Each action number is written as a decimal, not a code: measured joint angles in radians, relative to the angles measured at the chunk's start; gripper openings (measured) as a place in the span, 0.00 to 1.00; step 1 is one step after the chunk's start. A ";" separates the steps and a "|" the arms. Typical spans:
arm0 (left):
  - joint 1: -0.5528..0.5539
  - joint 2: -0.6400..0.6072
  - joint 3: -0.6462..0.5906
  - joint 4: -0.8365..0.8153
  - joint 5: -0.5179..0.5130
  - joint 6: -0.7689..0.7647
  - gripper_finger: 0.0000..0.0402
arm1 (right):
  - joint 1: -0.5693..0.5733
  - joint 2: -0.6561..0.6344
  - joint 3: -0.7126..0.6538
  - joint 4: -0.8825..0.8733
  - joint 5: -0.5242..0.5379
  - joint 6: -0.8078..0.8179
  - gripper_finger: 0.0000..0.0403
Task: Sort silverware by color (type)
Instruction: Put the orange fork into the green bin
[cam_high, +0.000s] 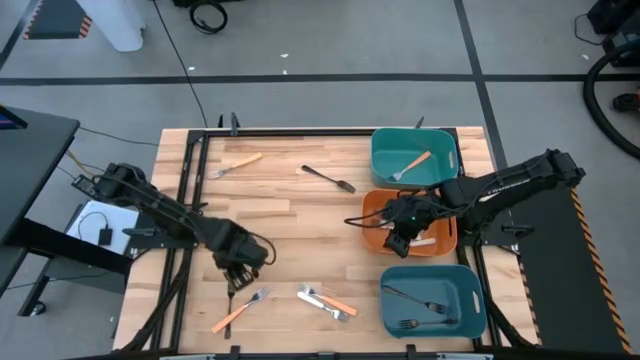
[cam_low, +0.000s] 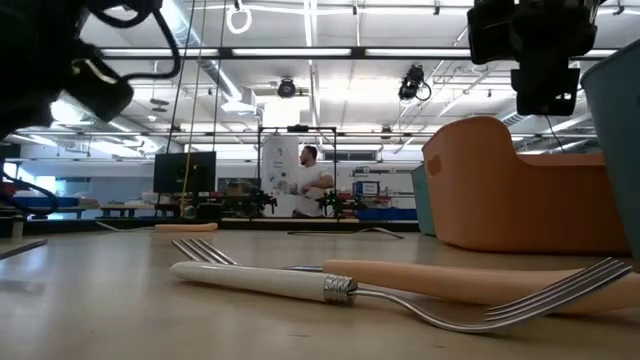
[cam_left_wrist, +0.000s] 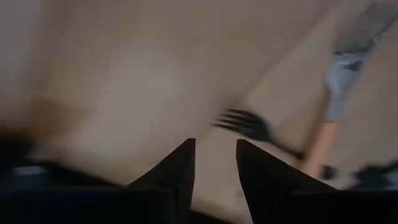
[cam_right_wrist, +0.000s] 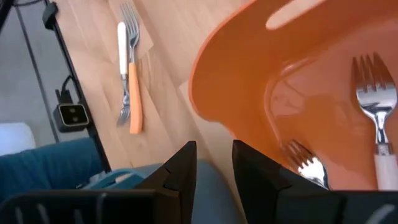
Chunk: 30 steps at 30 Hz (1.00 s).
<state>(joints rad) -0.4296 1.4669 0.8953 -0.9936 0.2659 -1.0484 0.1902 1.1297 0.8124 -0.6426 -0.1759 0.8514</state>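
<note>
My left gripper (cam_high: 238, 270) (cam_left_wrist: 214, 149) hovers open over the table's near left part. Just ahead of its fingers lies a dark grey fork (cam_left_wrist: 245, 124), with an orange-handled fork (cam_high: 240, 310) beside it. My right gripper (cam_high: 400, 232) (cam_right_wrist: 213, 152) hangs open and empty above the near-left rim of the orange bin (cam_high: 372, 208), which holds white-handled forks (cam_right_wrist: 373, 106). A white-handled fork (cam_low: 270, 282) and an orange-handled fork (cam_low: 480, 280) lie together near the table's near edge. Another orange-handled fork (cam_high: 235, 163) and a dark fork (cam_high: 330, 178) lie flat farther back.
A teal bin (cam_high: 445, 140) at the far right holds an orange-handled fork (cam_high: 413, 165). Another teal bin (cam_high: 470, 280) at the near right holds dark forks (cam_high: 420, 300). A black rail frame runs along the table's edges. A person stands far off in the room (cam_low: 310, 180).
</note>
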 joint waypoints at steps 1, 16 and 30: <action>-0.014 0.000 -0.020 0.058 0.021 -0.034 0.33 | 0.000 -0.003 0.000 -0.008 -0.002 -0.003 0.27; -0.184 0.009 -0.063 0.395 -0.100 -0.268 0.39 | 0.006 -0.014 0.000 -0.033 -0.005 -0.010 0.27; -0.282 0.181 -0.060 0.531 -0.111 -0.374 0.39 | 0.006 -0.013 0.000 -0.041 -0.005 -0.017 0.27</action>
<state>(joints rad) -0.7120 1.6477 0.8349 -0.4630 0.1551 -1.4224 0.1967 1.1164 0.8124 -0.6838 -0.1814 0.8341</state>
